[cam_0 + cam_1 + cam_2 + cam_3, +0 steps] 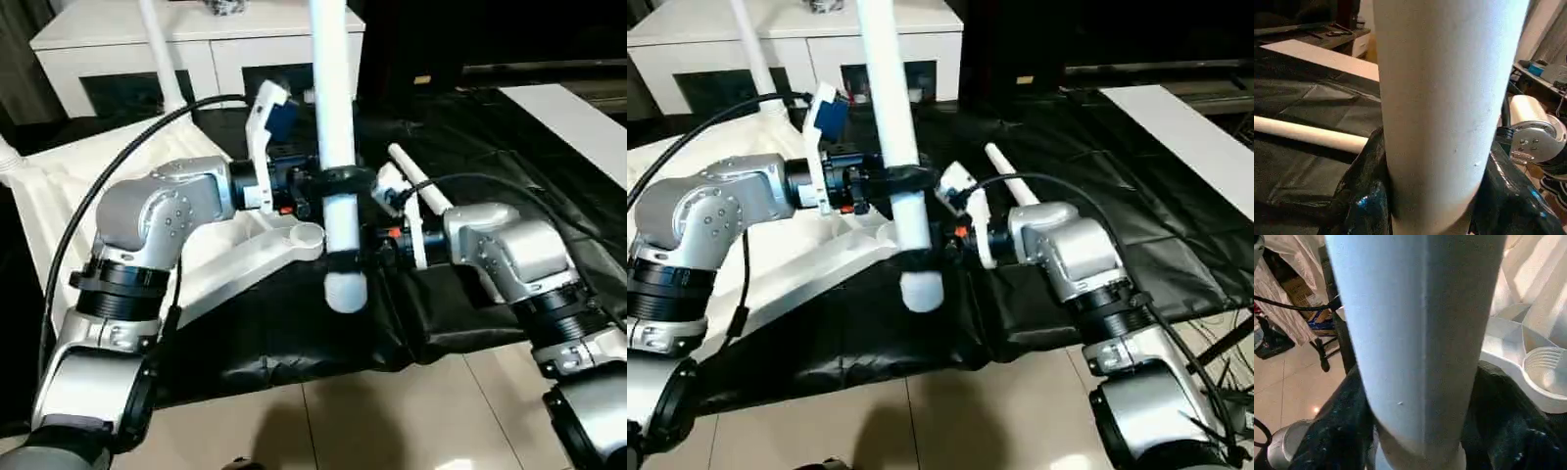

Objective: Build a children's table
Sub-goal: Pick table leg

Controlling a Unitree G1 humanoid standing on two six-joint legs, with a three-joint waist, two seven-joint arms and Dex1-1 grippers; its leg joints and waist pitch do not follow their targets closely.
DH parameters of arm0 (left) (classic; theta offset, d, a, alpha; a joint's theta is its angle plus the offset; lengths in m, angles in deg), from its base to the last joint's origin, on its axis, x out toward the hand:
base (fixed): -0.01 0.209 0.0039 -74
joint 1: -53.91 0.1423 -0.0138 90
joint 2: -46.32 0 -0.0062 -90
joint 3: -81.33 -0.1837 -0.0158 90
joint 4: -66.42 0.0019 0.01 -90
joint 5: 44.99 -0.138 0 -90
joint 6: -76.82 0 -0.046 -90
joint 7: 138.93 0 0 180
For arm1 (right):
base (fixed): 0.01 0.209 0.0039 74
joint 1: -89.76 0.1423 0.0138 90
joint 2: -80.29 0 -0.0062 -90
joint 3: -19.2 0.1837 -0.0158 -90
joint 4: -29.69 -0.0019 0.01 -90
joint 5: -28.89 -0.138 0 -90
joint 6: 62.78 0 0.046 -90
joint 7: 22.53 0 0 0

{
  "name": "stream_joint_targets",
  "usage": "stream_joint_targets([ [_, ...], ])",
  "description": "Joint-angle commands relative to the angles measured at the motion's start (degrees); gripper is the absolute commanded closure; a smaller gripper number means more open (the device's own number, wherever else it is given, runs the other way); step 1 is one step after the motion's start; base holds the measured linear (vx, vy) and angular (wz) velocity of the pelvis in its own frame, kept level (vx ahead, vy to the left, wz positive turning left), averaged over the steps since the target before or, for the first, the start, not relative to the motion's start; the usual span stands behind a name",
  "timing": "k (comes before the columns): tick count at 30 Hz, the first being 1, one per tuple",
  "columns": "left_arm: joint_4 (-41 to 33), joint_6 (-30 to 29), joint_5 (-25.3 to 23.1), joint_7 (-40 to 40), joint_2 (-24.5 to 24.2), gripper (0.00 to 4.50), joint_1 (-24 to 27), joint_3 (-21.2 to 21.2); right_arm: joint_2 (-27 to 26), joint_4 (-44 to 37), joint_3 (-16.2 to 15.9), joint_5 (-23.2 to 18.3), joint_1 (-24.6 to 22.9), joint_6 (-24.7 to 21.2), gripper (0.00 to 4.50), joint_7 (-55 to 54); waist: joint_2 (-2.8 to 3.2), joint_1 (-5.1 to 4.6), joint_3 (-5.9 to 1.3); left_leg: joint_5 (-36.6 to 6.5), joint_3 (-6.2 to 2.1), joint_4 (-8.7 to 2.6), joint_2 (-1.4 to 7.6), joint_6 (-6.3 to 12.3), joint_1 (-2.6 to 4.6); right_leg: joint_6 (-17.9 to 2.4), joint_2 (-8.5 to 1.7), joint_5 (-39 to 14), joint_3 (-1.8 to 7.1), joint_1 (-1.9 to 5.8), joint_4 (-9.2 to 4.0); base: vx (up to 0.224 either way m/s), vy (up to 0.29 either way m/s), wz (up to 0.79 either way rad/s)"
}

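Note:
A long white tube leg point(333, 98) stands nearly upright in mid-air over the front of the black sheet, its rounded lower end point(345, 291) just above the sheet. My left gripper point(338, 181) is shut on this leg at mid-height. My right gripper point(343, 259) reaches in from the right and sits around the leg lower down. The white tabletop point(235, 264) lies upside down on the left, its round corner socket point(306, 235) just left of the held leg. A second leg point(421, 181) lies on the sheet behind my right wrist. Another leg point(157, 49) rises at the back left.
A black sheet point(294, 333) covers the work surface, with tiled floor point(411, 411) in front of it. A white cabinet with glass doors point(196, 49) stands at the back. A white board point(578, 117) lies at the far right. Black cables arc over both forearms.

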Motion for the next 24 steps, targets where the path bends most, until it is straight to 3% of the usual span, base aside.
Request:
stream_joint_targets([
  [1, -2.0, 0.5, 1.7, 1.3, -0.1, 2.69, 0.1, -0.2, 0.0, -0.4, -0.2, 0.7, -0.6, 0.4, 1.65, 0.0, -0.81, 0.06, -4.74, -4.2, 0.3, -3.45, 0.33, 1.77, 0.68, -15.3, -2.43, -1.1, 1.74, 3.86, -3.55, 0.0, 0.0, 0.0],
  [3, -2.1, 0.6, 1.7, 1.4, -0.1, 2.69, 0.1, -0.2, 0.1, -0.5, -0.3, 0.6, -0.7, 0.5, 1.65, 0.2, -0.82, 0.08, -4.76, -4.3, 0.31, -3.44, 0.31, 1.76, 0.69, -15.2, -2.44, -1.3, 1.74, 3.88, -3.57, 0.0, 0.0, 0.0],
  [13, -1.9, 0.8, 1.1, 2.2, -0.1, 2.69, 0.1, 0.1, 0.1, -0.2, -0.1, 0.1, -0.6, 0.4, 2.55, 1.1, -0.81, 0.09, -4.77, -4.4, 0.31, -3.42, 0.33, 1.9, 0.72, -15.4, -2.45, -1.2, 1.74, 3.86, -3.56, 0.0, 0.0, 0.0],
  [16, -1.8, 2.3, -0.1, 2.3, -0.4, 2.69, 0.2, -0.4, 0.0, 0.1, 0.0, 0.1, -0.4, 0.6, 2.6, 1.2, -0.8, 0.11, -4.81, -4.2, 0.31, -3.39, 0.32, 1.88, 0.71, -15.3, -2.44, -1.0, 1.76, 3.86, -3.56, 0.0, 0.0, 0.0],
  [18, -0.7, 0.7, 0.5, 1.7, -0.2, 1.99, -0.1, 0.2, -0.2, 0.4, 0.4, 0.3, -0.3, 0.9, 2.62, 0.9, -0.77, 0.09, -4.8, -4.1, 0.3, -3.41, 0.31, 1.94, 0.71, -15.4, -2.37, -0.6, 1.73, 3.83, -3.47, 0.0, 0.0, 0.0],
  [21, 0.2, 0.2, 0.6, 1.3, -0.4, 1.93, -0.3, 0.8, -0.4, 0.6, 0.9, 0.2, -0.4, 1.1, 2.63, 0.3, -0.71, 0.08, -4.82, -4.0, 0.32, -3.37, 0.27, 1.98, 0.72, -15.6, -2.4, -0.3, 1.73, 3.84, -3.5, 0.0, 0.0, 0.0],
  [24, -0.1, -0.3, 1.3, 1.9, -0.9, 1.56, -0.1, 1.4, -0.6, 0.2, 1.9, -0.3, -0.7, 1.0, 2.64, -0.7, -0.48, 0.08, -4.83, -4.3, 0.27, -3.39, 0.29, 1.79, 0.76, -15.6, -2.38, -0.4, 1.71, 3.8, -3.5, 0.0, 0.0, 0.0],
])
